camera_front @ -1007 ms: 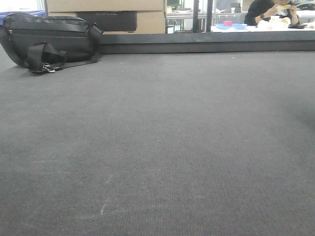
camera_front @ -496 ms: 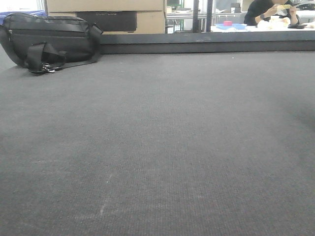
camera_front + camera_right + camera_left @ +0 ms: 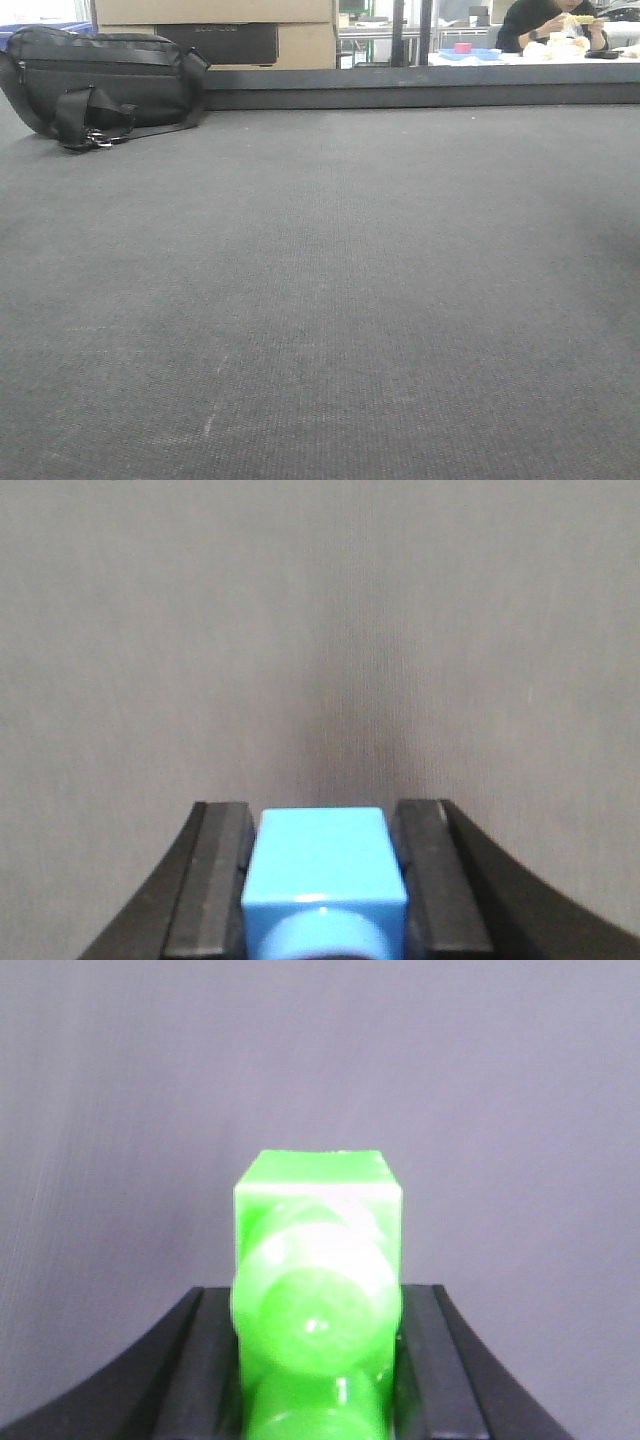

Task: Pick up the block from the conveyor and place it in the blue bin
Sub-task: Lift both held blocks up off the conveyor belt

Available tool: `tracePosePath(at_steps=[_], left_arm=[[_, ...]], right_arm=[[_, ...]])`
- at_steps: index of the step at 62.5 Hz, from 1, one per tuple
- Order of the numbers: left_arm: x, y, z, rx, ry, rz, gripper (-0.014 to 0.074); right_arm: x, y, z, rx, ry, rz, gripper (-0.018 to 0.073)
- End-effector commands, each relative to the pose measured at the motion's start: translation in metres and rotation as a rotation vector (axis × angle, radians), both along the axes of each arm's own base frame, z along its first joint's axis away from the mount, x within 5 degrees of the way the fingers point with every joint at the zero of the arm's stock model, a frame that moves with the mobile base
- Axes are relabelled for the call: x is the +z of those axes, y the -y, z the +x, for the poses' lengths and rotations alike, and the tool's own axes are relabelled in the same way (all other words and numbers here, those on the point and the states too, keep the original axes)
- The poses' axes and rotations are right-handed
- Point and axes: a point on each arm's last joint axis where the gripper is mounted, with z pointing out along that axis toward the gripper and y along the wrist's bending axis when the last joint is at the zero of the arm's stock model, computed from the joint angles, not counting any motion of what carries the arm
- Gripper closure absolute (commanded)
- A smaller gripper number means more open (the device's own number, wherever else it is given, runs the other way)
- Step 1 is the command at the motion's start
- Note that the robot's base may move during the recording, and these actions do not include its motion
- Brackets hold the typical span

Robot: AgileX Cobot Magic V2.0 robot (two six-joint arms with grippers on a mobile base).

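**A:** What does the front view give you?

**B:** Mostly the conveyor (image 3: 320,300), a wide dark grey belt with a fine weave. A black bag (image 3: 100,75) lies on the conveyor at its far left. Cardboard boxes (image 3: 215,10) stand behind the far edge of the conveyor, and a person (image 3: 540,20) sits beyond its far right end.

**A:** And where are the blocks?

**B:** Only the two wrist views show them. In the left wrist view the left fingers (image 3: 200,1360) pinch a green block (image 3: 320,1200), one black finger on each side of it. The grey belt of the conveyor fills the whole picture behind the block.

**A:** Is the right side the same?

**B:** Nearly the same. The right fingers (image 3: 215,880) pinch a blue block (image 3: 320,860) between their flat pads, again with the belt of the conveyor behind it.

**A:** Do the blocks touch the conveyor?

**B:** I cannot tell that. The wrist views look along the fingers, so the underside of each block is hidden, and the front view shows only the belt and the things at its far edge.
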Motion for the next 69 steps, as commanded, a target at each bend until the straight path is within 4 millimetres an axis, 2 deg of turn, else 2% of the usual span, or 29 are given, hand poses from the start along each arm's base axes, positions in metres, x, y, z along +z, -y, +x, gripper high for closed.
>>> tracePosePath(at_steps=[1, 12, 24, 37, 51, 69], left_arm=[[0.011, 0.008, -0.025, -0.035, 0.183, -0.027, 0.0708], [0.012, 0.006, -0.069, -0.042, 0.397, -0.050, 0.0708], [-0.001, -0.002, -0.108, -0.056, 0.565, 0.030, 0.0708], [-0.001, -0.007, -0.145, -0.053, 0.631, 0.023, 0.0708], [0.003, -0.010, -0.165, -0.046, 0.690, 0.017, 0.0708], [0.005, -0.010, -0.169, -0.046, 0.707, 0.017, 0.0708]], right_arm=[[-0.002, 0.002, -0.014, -0.011, 0.131, 0.006, 0.0721], [-0.018, 0.007, -0.048, -0.031, 0.332, 0.025, 0.0721], [-0.038, 0.011, -0.083, -0.036, 0.414, 0.033, 0.0721], [-0.029, 0.013, -0.106, -0.038, 0.537, 0.046, 0.0721], [-0.015, 0.015, -0.121, -0.046, 0.691, 0.062, 0.0721], [-0.003, 0.017, -0.132, -0.055, 0.829, 0.077, 0.0721]])
